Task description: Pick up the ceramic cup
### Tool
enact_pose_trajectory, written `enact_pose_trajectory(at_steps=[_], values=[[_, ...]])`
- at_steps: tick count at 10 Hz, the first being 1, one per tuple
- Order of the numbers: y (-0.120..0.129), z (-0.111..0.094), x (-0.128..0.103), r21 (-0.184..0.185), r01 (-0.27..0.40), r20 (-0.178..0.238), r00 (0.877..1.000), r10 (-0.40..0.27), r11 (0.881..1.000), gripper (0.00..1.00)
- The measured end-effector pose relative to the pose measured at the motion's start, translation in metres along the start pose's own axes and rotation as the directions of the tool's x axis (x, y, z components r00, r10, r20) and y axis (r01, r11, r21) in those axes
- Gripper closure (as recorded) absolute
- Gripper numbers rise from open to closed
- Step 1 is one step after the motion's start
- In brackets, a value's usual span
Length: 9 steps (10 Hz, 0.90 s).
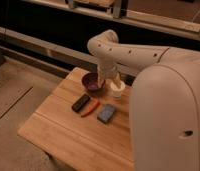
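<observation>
I am hovering my gripper [114, 79], jaws spread wide, high over the table, not yet above the ceramic cup [117, 90], which is standing upright just beside the maroon bowl [92, 83].

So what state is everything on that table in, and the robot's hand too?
ceramic cup: upright on the table, not lifted.
gripper: open, high above the table, holding nothing.
maroon bowl: upright beside the ceramic cup.
black bar: lying flat.
orange stick: lying flat.
blue block: lying flat.
</observation>
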Motion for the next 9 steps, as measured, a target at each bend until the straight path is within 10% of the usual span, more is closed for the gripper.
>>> enact_pose_trajectory(at_steps=[9], values=[[0.013, 0.021, -0.035, -0.022, 0.102, 0.006, 0.995, -0.102, 0.995, 0.35]])
